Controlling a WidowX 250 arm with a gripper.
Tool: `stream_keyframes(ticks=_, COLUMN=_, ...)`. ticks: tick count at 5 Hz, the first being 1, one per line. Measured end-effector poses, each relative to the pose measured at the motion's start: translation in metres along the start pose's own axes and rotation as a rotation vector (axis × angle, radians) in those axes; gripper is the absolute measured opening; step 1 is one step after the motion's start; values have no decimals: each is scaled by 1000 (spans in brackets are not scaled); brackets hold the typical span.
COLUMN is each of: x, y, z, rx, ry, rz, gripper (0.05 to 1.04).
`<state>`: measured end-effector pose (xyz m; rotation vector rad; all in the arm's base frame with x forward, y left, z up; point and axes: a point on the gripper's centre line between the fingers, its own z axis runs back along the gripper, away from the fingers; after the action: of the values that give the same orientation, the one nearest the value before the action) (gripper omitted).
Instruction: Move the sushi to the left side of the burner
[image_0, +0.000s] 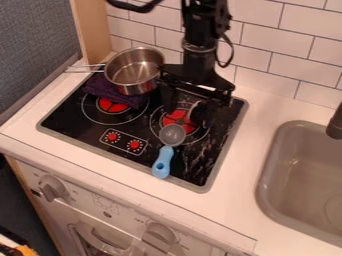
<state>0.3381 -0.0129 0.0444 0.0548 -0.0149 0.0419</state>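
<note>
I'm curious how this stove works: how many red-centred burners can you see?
2. The left burner is partly covered by the purple cloth; the right burner is just behind the blue-handled spoon. The pot could hide another.
</note>
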Motion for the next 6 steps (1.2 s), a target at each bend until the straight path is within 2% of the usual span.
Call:
stream_keyframes(ticks=2, x=18, y=-13, z=-25, rx=25, ry=34, rz=-3, gripper=1001)
stream_keyframes(ticks=3, x=19, y=-14, z=-31, rx=25, ry=48, rz=-2, gripper=942)
stream_keyframes(ticks=4, x=19, y=-18, z=-31, rx=1, ry=51, rz=-7, gripper=693)
stream_keyframes(ticks=5, x=13, y=-3, z=-15, rx=-21, ry=22, rz=20, gripper=557)
stream_keyframes(ticks=6, x=-6, y=40, z=32, rx=-50, ry=-74, rz=147, gripper=525)
